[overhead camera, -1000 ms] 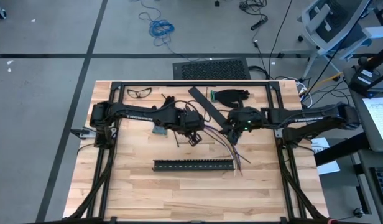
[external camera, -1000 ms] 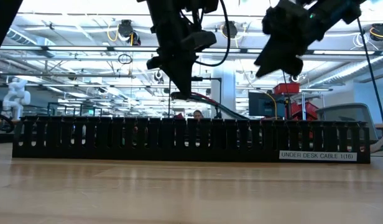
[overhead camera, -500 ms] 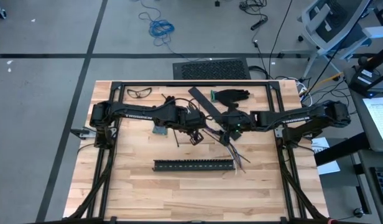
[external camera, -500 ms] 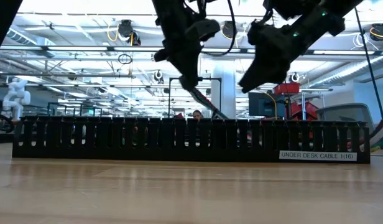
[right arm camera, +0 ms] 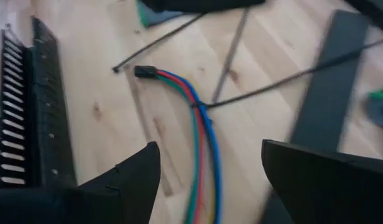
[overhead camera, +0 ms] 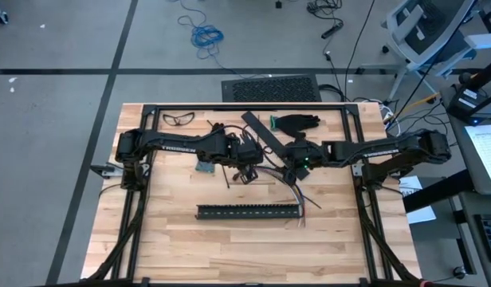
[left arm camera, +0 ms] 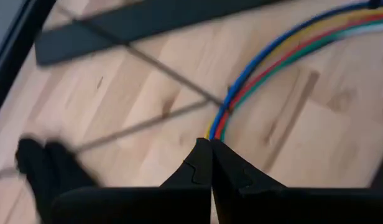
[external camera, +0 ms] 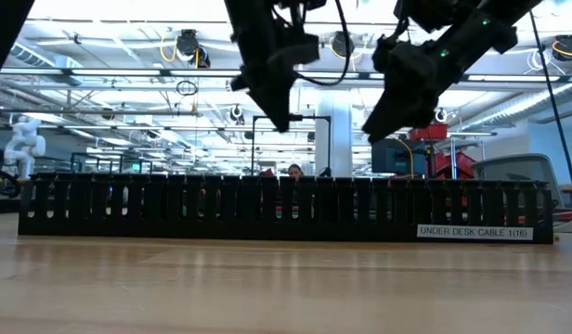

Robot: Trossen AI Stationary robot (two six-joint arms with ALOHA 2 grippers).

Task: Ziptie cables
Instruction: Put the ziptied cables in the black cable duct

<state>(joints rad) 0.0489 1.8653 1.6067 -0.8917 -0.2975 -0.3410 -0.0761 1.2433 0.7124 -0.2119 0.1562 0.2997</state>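
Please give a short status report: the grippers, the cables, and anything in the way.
Left gripper jaws shut, above the cables. Right gripper jaws open over the same bundle, holding nothing. A thin black zip tie is looped around the cables.

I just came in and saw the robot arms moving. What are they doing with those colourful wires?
The two arms are working on tying up the cables, a bunch of blue, red, green and yellow wires lying on the wooden table. A thin black zip tie is looped around them. The left gripper is shut, its tips right over the wires. The right gripper hangs open above the same bunch and holds nothing. The long black slotted strip lies nearby on the table.
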